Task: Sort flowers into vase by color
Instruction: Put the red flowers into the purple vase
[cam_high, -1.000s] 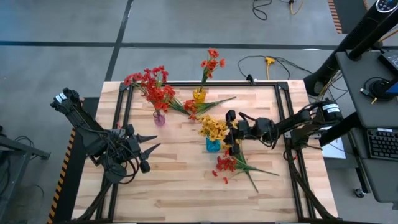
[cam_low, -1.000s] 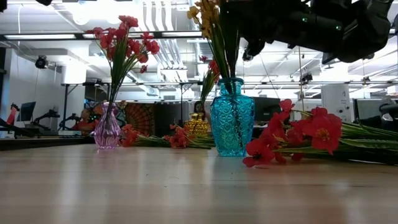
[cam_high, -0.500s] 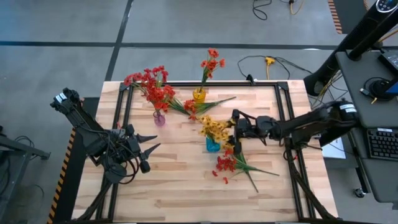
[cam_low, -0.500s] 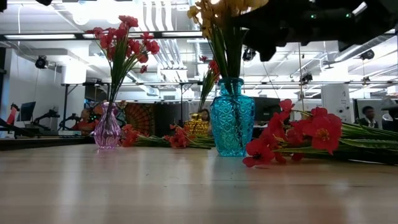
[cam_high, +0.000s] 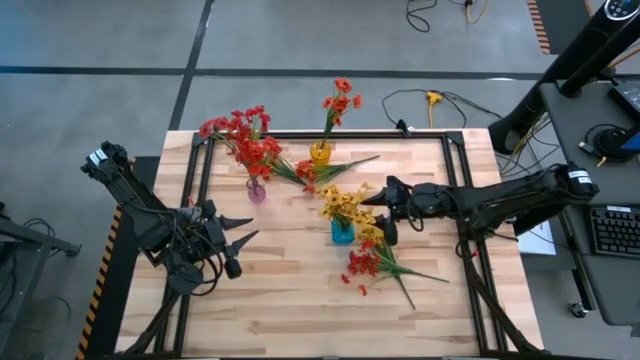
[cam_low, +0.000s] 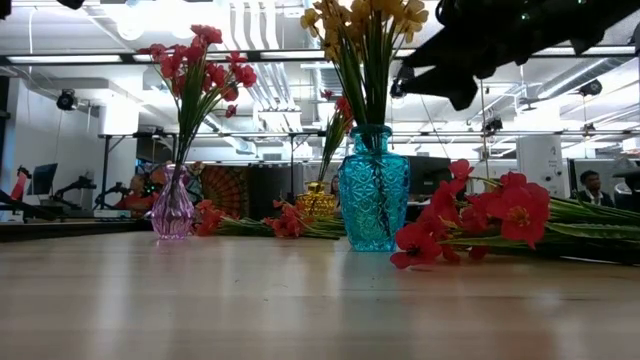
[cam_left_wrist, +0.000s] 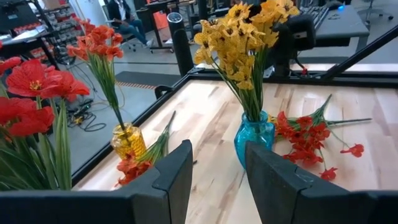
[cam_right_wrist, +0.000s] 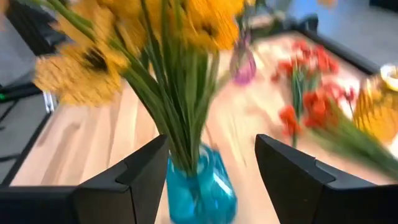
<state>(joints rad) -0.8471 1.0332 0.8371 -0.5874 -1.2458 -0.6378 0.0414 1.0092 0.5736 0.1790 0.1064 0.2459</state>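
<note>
Jaws of right gripper (cam_right_wrist: 211, 186) spread, empty, beside blue vase (cam_high: 342, 233); yellows in; red sprigs (cam_high: 365, 265) left on worktop (cam_high: 280, 290)

Yellow flowers (cam_high: 346, 205) in faceted turquoise glass vase (cam_low: 372, 203). Red blooms (cam_high: 243, 133) in pink-violet vase (cam_low: 173, 211). Orange-red sprig (cam_high: 340, 99) in amber-yellow vase (cam_left_wrist: 127, 141). Loose red flowers (cam_high: 362, 264), green stems, on pale wood table (cam_high: 290, 300).

Past the left hand (cam_left_wrist: 217, 180), its two fingers apart and empty, a blue vase (cam_left_wrist: 254, 140) of yellow flowers (cam_left_wrist: 239, 31) stands at twelve o'clock on the counter (cam_left_wrist: 367, 149). Red sprigs (cam_left_wrist: 308, 134) lie at two o'clock, a yellow vase (cam_left_wrist: 128, 142) at ten.
</note>
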